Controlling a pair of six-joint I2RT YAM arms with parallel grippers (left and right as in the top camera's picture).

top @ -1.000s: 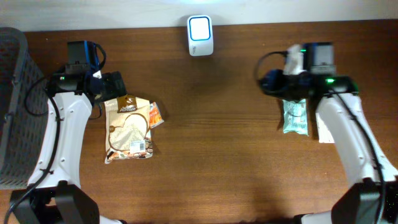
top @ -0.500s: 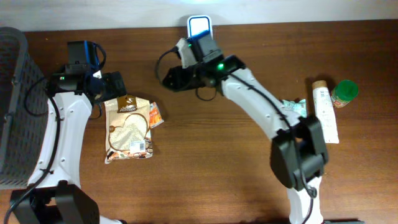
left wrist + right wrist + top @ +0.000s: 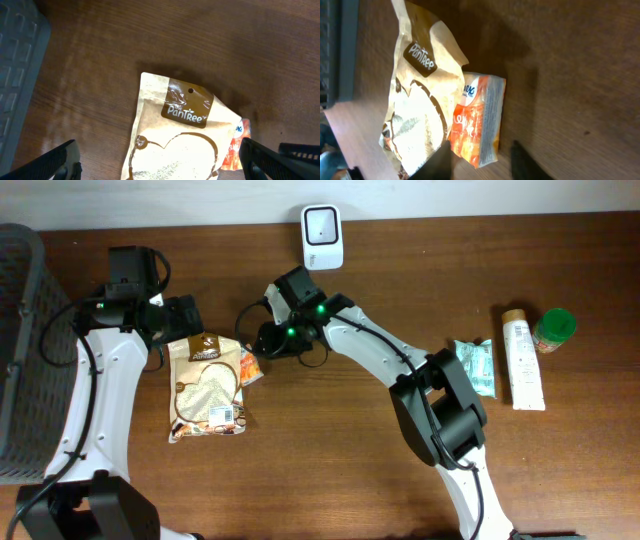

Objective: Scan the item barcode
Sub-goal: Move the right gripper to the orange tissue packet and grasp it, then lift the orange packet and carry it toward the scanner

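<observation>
Though not yet lifted, about to be grasped: orange packet [image 3: 477, 120] flat on the table [image 3: 330, 460], left of centre, touching the brown pouch [image 3: 207, 385]. Right gripper [image 3: 480, 162] straddling its end, jaws apart, seemingly no contact. Left gripper [image 3: 160, 150] spread wide above the pouch. Next: clench, lift, present to the far scanner [image 3: 322, 224].

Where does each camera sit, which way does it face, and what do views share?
Overhead: above the table, facing straight down; left arm, right arm, scanner and basket show.
Left wrist: over the PanTree pouch, facing down; left fingers at lower corners.
Right wrist: facing down on the orange packet; right fingers either side.
Shared: both wrist views hold pouch and packet.
</observation>
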